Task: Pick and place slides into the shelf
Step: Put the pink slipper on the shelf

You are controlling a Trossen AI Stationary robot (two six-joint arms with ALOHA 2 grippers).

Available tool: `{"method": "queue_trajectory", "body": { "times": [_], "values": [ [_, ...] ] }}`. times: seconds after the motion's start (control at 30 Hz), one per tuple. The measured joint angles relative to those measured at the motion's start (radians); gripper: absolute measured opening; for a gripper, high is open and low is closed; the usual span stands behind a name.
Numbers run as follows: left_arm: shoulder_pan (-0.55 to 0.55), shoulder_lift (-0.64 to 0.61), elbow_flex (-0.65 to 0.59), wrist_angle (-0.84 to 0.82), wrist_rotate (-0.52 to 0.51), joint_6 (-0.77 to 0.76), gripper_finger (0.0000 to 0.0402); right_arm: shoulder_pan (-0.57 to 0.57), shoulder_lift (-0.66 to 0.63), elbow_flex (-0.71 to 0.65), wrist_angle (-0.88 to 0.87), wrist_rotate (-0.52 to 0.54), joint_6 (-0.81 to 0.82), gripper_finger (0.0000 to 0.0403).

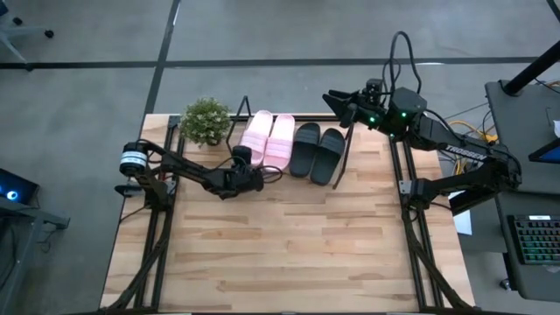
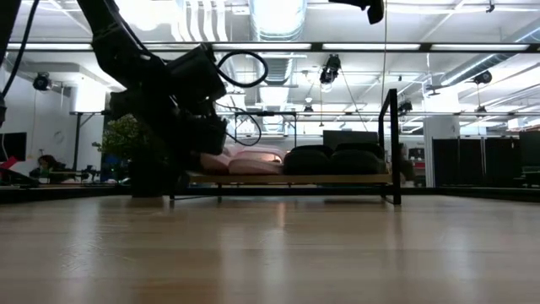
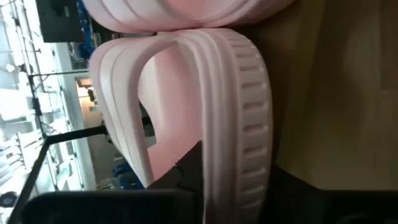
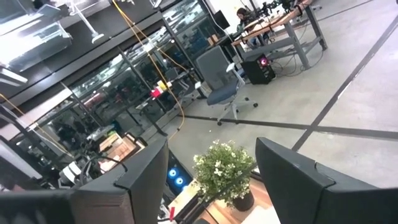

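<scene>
All four slides sit on the shelf point(image 1: 346, 162) at twelve o'clock on the table point(image 1: 280, 254): the pink pair point(image 1: 269, 137) to the nine o'clock side, the black pair point(image 1: 317, 150) beside it.

The left gripper point(image 1: 255, 175) is at the toe of the outer pink slide point(image 3: 236, 93), its jaws close together about the sole edge; I cannot tell whether they have let go.

In my judgement this is the release. Spread the jaws fully, then back straight out toward six o'clock without dragging the slide off the board.

The right gripper point(image 1: 337, 101) waits raised at one o'clock, jaws wide and empty. A potted plant point(image 1: 206, 121) stands at eleven o'clock.
</scene>
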Motion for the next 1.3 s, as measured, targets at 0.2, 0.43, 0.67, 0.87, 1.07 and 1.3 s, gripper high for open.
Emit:
{"method": "queue_trajectory", "body": {
  "times": [0.2,0.43,0.67,0.87,1.07,1.3],
  "values": [
    [0.006,-0.003,0.002,-0.005,0.057,0.007,0.0099,0.000,0.000,0.000,0.006,0.000,0.000,0.0233],
    [0.005,-0.033,0.020,-0.005,0.105,0.001,0.0170,0.000,0.000,-0.002,0.007,0.000,0.000,0.0233],
    [0.005,-0.114,0.017,-0.025,0.187,-0.002,0.0229,0.000,0.000,-0.002,0.007,0.000,0.000,0.0233],
    [0.005,-0.193,0.017,-0.044,0.245,-0.001,0.0235,0.000,0.000,-0.002,0.010,0.000,-0.001,0.0233],
    [0.005,-0.226,0.014,-0.072,0.308,-0.002,0.0235,0.000,0.000,-0.002,0.010,0.000,-0.001,0.0233],
    [0.005,-0.221,0.000,-0.110,0.359,-0.004,0.0235,0.000,0.000,-0.003,0.011,0.000,-0.003,0.0233]
  ]
}}
